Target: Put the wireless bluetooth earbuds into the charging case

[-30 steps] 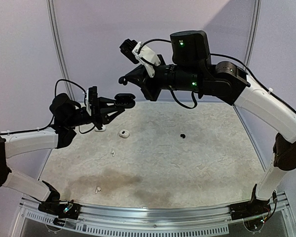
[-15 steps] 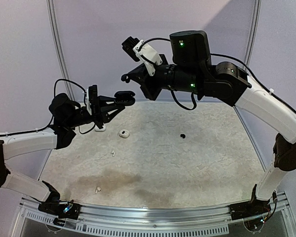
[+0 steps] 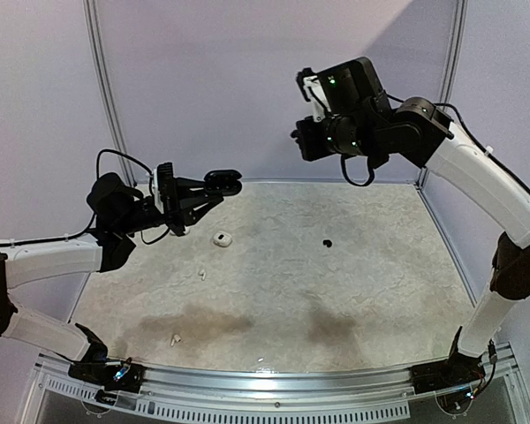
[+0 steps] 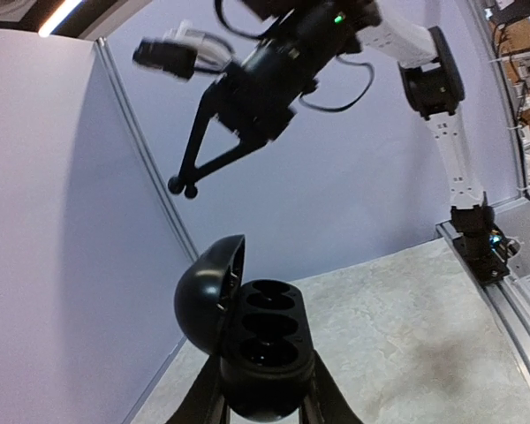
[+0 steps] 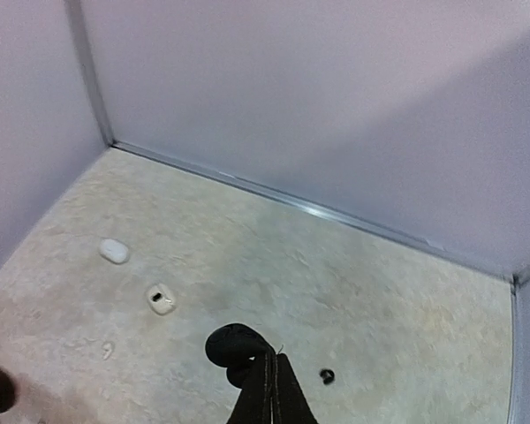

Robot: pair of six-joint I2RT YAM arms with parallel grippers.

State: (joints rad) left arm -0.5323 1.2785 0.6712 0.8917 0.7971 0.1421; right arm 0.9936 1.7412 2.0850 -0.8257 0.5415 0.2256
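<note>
A black charging case hangs above the table's far left with its lid swung open, both wells dark and empty. My left gripper is shut on its base; the top view shows that case at the left gripper. High at the back right, my right gripper is shut, with a black earbud at its fingertips. A second black earbud lies on the table. Two white earbuds lie nearer the left.
An open white case sits under the black one, and a closed white case lies further left by the wall. Grey walls stand on the left, back and right. A metal rail runs along the near edge.
My right arm has swung to the right, away from the black case it was hovering beside. My left gripper with the case has barely shifted.
</note>
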